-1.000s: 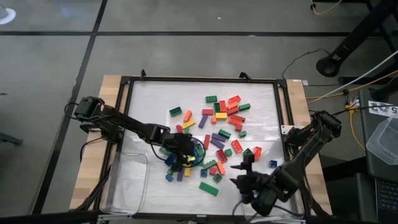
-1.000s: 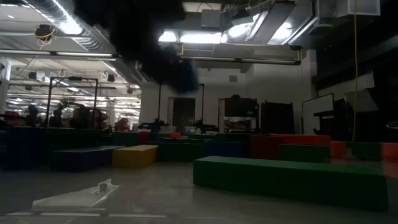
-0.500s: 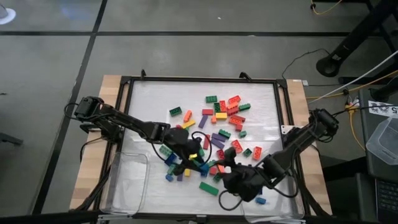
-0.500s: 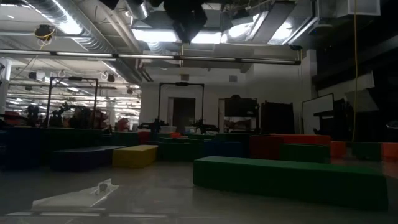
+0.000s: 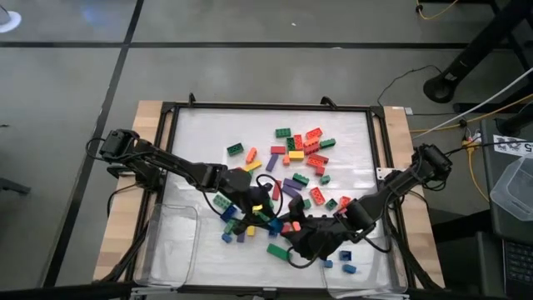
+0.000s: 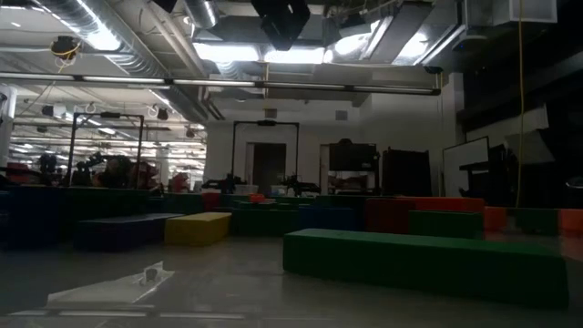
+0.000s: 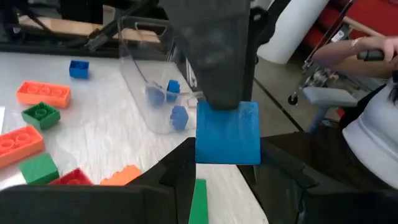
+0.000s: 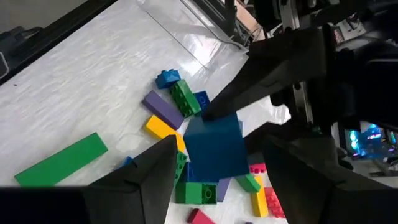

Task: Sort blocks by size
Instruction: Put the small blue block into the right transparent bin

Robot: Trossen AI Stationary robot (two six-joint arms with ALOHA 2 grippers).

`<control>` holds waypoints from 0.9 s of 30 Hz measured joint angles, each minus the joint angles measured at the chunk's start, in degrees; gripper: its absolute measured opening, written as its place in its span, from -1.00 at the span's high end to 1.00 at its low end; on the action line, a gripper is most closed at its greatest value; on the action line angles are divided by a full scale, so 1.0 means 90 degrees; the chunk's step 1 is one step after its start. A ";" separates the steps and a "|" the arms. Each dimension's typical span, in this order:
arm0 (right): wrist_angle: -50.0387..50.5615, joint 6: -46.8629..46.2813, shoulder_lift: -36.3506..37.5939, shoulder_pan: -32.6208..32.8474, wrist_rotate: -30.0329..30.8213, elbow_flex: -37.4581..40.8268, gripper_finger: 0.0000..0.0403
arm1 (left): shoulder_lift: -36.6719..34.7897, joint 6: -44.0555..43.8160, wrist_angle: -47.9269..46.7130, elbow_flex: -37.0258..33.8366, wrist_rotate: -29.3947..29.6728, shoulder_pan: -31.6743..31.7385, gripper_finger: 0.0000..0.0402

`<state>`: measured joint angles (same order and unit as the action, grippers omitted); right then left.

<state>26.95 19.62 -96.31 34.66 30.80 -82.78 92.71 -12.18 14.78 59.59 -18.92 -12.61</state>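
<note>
In the high view, the blocks (image 5: 293, 158) lie scattered in many colours over the white mat (image 5: 208, 133), thickest toward the middle and the near edge. The left arm reaches in from the left side, its left gripper (image 5: 254, 202) over the near part of the pile. The right arm comes in from the right side, and the right gripper (image 5: 293, 236) is high over the blocks, just beside the left one. A clear tray (image 5: 166, 250) sits at the near left corner.

The low view is dim. A long green block (image 6: 419, 260) and a yellow block (image 6: 196, 228) lie on the surface, and a dark part of an arm hangs at the upper edge; I cannot tell which arm it is.

In the left wrist view, a blue block (image 7: 227, 132) sits pinched between the left arm's own fingers (image 7: 177, 174). A broad dark finger of the other arm touches its far edge. Beyond it, a second clear tray (image 7: 140, 68) shows small blue pieces through its wall. A person (image 7: 379, 124) sits past the table.

In the right wrist view, the blue block hangs between the right arm's own fingers (image 8: 146, 174), which stand spread with a gap on one side. The left gripper's tip grips it from beyond. Purple, yellow and green blocks lie beneath.
</note>
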 joint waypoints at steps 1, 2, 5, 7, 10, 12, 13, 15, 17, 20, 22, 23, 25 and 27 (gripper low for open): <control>-0.0012 0.0049 0.0000 -0.0027 -0.0039 0.0000 -0.19 | 0.0000 -0.0027 0.0105 0.0000 -0.0002 0.0000 0.35; -0.0020 0.0077 0.0000 -0.0030 -0.0057 0.0000 -0.19 | -0.0002 -0.0032 0.0194 0.0000 -0.0002 -0.0001 0.35; -0.0026 0.0154 0.0000 -0.0037 -0.0053 0.0000 -0.19 | -0.0005 -0.0054 0.0297 0.0000 -0.0002 -0.0002 0.35; -0.0036 0.0219 0.0000 -0.0034 -0.0052 0.0000 -0.18 | -0.0005 -0.0056 0.0320 0.0000 -0.0037 0.0000 0.35; -0.0050 0.0235 0.0000 -0.0034 -0.0052 0.0000 -0.13 | -0.0003 -0.0056 0.0317 0.0000 -0.0048 0.0001 0.35; -0.0050 0.0235 0.0000 -0.0034 -0.0052 0.0000 -0.05 | -0.0002 -0.0057 0.0355 0.0000 -0.0049 -0.0002 0.35; -0.0061 0.0240 0.0000 -0.0034 -0.0040 0.0000 0.01 | -0.0002 -0.0059 0.0392 0.0000 -0.0051 -0.0002 0.35; -0.0067 0.0241 0.0000 -0.0034 -0.0038 0.0000 0.14 | -0.0002 -0.0056 0.0438 0.0000 -0.0051 -0.0002 0.35; -0.0061 0.0303 0.0000 -0.0034 -0.0040 0.0000 0.27 | -0.0002 -0.0084 0.0430 -0.0002 -0.0088 -0.0002 0.35; -0.0062 0.0378 0.0000 -0.0032 -0.0040 0.0000 0.34 | 0.0000 -0.0089 0.0435 -0.0002 -0.0083 -0.0021 0.34; -0.0062 0.0376 0.0000 -0.0020 -0.0040 0.0000 0.34 | 0.0000 -0.0015 0.0419 -0.0002 -0.0075 -0.0019 0.33; -0.0060 0.0348 0.0000 -0.0020 -0.0042 0.0000 0.34 | 0.0000 -0.0005 0.0403 0.0000 -0.0071 -0.0019 0.31; -0.0044 0.0163 0.0000 -0.0018 -0.0051 0.0000 0.34 | 0.0000 -0.0008 0.0382 -0.0002 -0.0048 -0.0019 0.25; 0.0015 -0.0165 0.0000 -0.0017 -0.0201 0.0000 0.32 | 0.0000 -0.0001 0.0325 -0.0001 -0.0027 -0.0019 0.16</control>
<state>27.09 18.14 -96.31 34.50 28.99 -82.78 92.71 -12.19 17.70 59.58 -19.16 -12.78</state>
